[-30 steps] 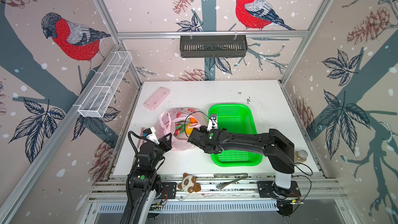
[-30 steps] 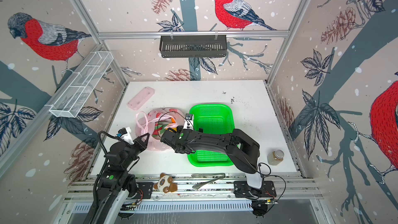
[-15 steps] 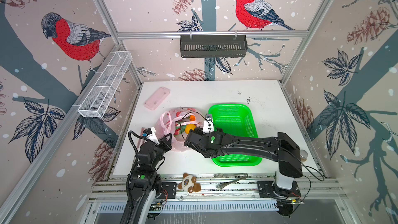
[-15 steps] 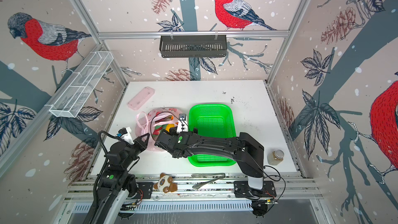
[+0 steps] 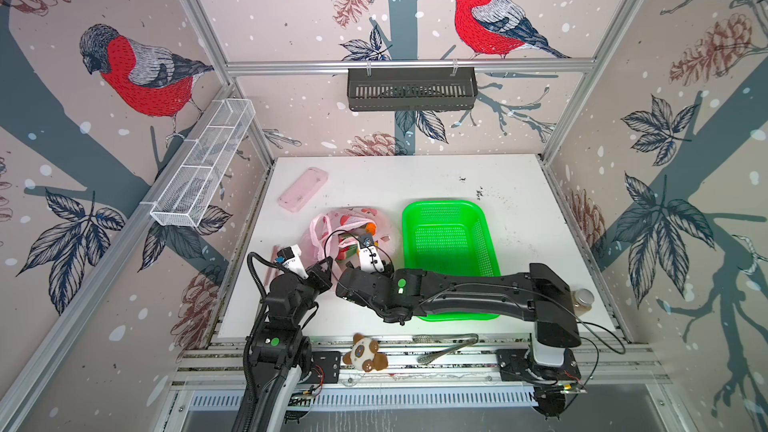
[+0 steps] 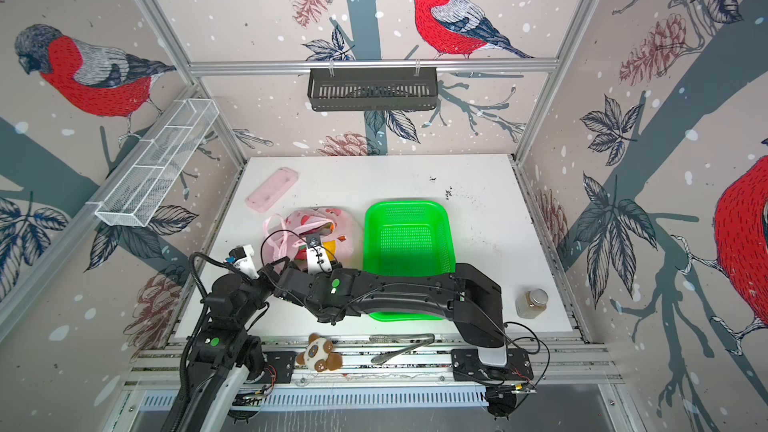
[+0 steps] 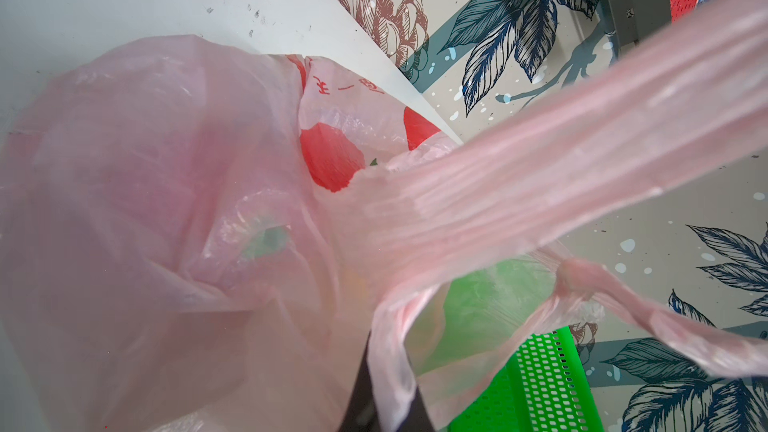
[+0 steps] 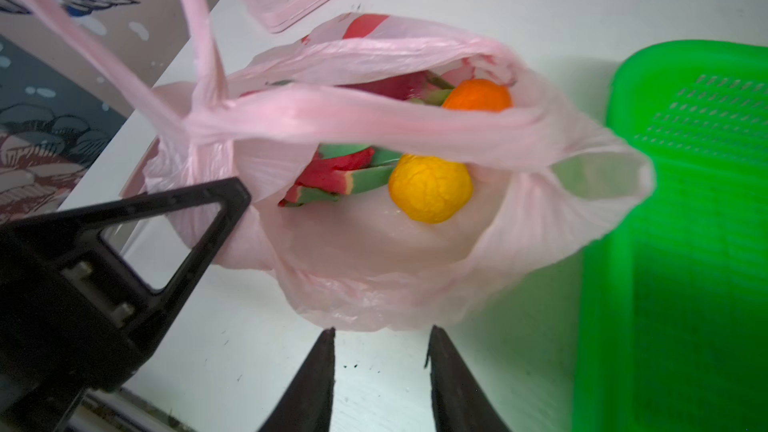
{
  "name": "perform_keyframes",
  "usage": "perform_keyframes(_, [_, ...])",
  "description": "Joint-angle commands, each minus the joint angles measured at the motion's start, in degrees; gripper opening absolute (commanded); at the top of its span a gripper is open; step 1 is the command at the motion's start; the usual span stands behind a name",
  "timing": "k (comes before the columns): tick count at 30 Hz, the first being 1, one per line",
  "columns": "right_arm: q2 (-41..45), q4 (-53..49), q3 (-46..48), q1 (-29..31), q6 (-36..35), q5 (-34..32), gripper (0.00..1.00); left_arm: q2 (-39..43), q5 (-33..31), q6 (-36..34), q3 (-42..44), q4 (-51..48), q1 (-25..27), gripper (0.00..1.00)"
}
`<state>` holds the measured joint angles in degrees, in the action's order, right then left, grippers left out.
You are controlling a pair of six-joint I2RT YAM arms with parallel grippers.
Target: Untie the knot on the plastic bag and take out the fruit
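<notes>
Right gripper (image 8: 382, 331): jaws have narrowed, apart and empty, plastic bag (image 8: 374, 284) just ahead.
Left gripper (image 5: 323, 268): clamped on the bag's rim.
Fruit (image 8: 430, 189): inside, beyond right fingertips; reach-in likely next.

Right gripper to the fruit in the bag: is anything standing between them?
Yes. In the right wrist view the near wall of the plastic bag lies between the right gripper and the yellow ball, and a stretched handle band crosses the bag's mouth just beyond that ball.
</notes>
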<state>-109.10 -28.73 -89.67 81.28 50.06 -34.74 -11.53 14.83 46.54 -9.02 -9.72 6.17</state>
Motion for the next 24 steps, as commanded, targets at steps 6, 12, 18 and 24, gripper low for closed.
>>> perform_keyframes(6, [-8.5, 5.7, -8.8, -3.8, -7.1, 6.2, 0.38, 0.5, 0.5, 0.1, -0.1, 0.9, 0.1, 0.0])
perform_keyframes(12, [-14.3, 3.3, -15.3, -7.5, -8.1, 5.9, 0.38, 0.4, 0.5, 0.1, 0.0, 1.1, 0.1, 0.0])
perform_keyframes(18, [-16.4, 2.2, -16.3, -10.2, -6.7, 4.5, 0.4, -0.3, 1.1, -0.2, 0.1, 1.8, 0.1, 0.0])
perform_keyframes(24, [-16.8, 1.5, -15.4, -11.6, -5.4, 3.8, 0.46, -0.6, 1.3, -0.4, 0.1, 2.1, 0.1, 0.0])
